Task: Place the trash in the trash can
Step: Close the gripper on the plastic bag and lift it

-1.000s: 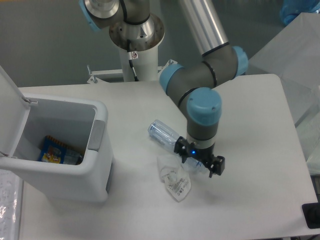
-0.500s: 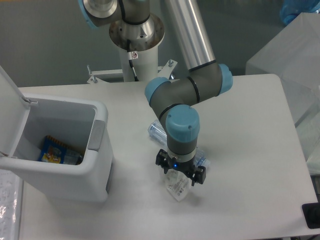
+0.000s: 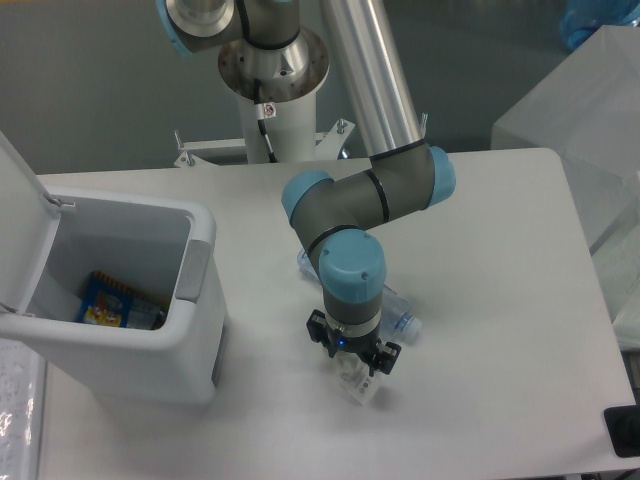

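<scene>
Over the last second the arm had swung left across the bench (image 3: 500, 330), carrying the hand (image 3: 354, 362) off the crushed plastic bottle (image 3: 392, 312) and onto the crumpled wrapper (image 3: 360, 385). A second before, the hand sat at the bottle's right end; half a second before, it was already over the wrapper; at this moment it had dropped lower and a little further left, straddling the wrapper's upper part so that only the lower corner of the wrapper showed beneath it. That suggested the wrapper had been chosen as the first piece to lift. The fingertips showed on either side of the wrapper, and the fingers were starting to close on the plastic.

The bottle lay just behind the wrist, tilted from upper left to lower right, mostly hidden by the arm, its right end showing clear. It looked close enough to the wrapper that a sideways drag could nudge it.

The white trash can (image 3: 195, 300) stood at the left of the bench, lid (image 3: 20, 215) hinged up and open, with a blue and yellow packet (image 3: 110, 302) already lying inside. The stretch of bench between hand and bin held nothing; the can's near wall was the only thing to clear on the way over.
</scene>
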